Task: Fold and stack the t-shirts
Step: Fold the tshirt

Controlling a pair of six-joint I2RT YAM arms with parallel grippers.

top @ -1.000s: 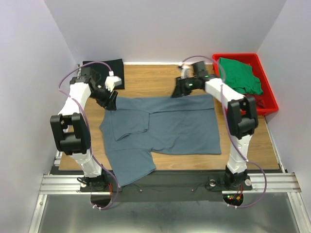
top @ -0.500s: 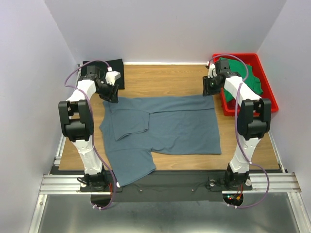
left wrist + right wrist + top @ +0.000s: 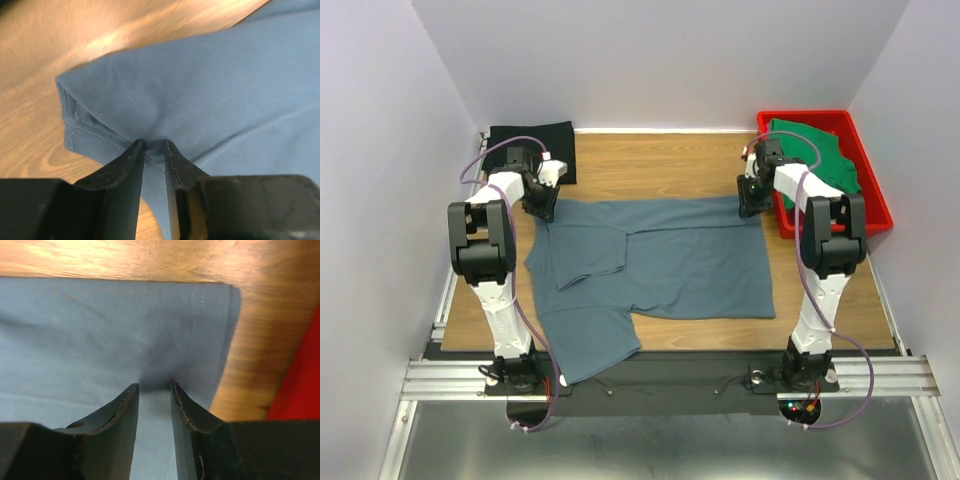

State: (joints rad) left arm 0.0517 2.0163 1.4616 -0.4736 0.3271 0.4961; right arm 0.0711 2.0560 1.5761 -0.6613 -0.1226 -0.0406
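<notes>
Left pincer (image 3: pixel 154 143) and right pincer (image 3: pixel 154 386) each pinch a far corner of the blue-grey shirt (image 3: pixel 670 262). Lift both evenly, keeping that edge taut.

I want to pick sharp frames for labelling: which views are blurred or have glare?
Top view: sharp, evenly lit, soft shadows only. Left wrist view: the shirt is clear, the wood behind is blurred with a bright glare patch. Right wrist view: wood and red tray are smeared; the shirt's hem stitching is readable.
</notes>
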